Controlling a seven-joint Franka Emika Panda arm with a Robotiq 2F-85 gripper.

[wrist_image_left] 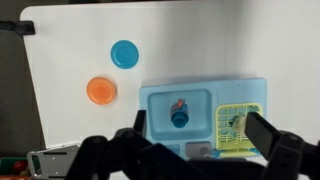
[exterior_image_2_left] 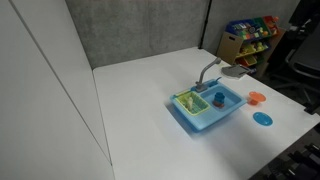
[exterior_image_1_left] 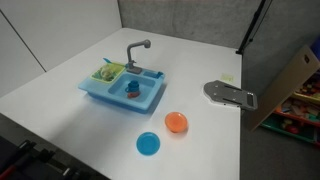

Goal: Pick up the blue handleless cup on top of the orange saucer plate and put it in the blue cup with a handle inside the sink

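Gripper (wrist_image_left: 190,150) high above sink (wrist_image_left: 205,92), jaws spread, empty.
Saucer (wrist_image_left: 101,91) off to sink's side; handleless cup on it perhaps too small to discern.

No readable text anywhere (all views too small).

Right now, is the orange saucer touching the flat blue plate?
Apart. The wrist view shows bare white table between the orange saucer and the blue plate; an exterior view shows the gap too.
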